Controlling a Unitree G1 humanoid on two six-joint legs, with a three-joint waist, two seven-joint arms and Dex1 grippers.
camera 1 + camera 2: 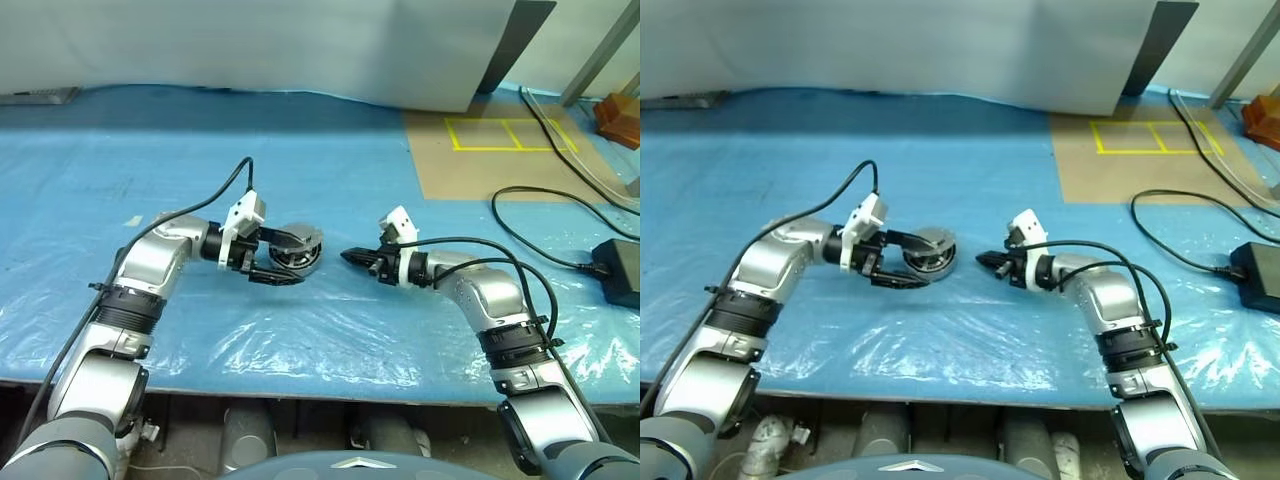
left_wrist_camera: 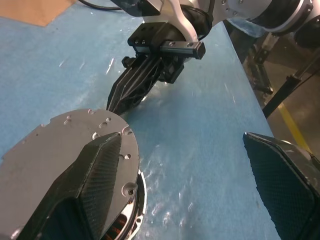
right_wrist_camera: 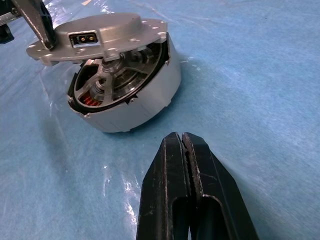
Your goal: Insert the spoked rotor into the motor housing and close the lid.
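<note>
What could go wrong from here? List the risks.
1. The flat grey metal lid sits tilted and off-centre on the round silver motor housing, leaving the spoked rotor exposed; pressing now could jam it crooked.
2. The open left claw has one finger hovering over the lid; pulling away might knock it off.
3. The shut right claw points at the housing wall and could shove it across the slick blue plastic sheet.

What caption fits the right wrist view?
Shut right gripper faces the motor housing, its lid tilted half-on.

silver motor housing (image 3: 131,95), copper windings (image 3: 89,99), blue sheet (image 1: 330,180)
</note>
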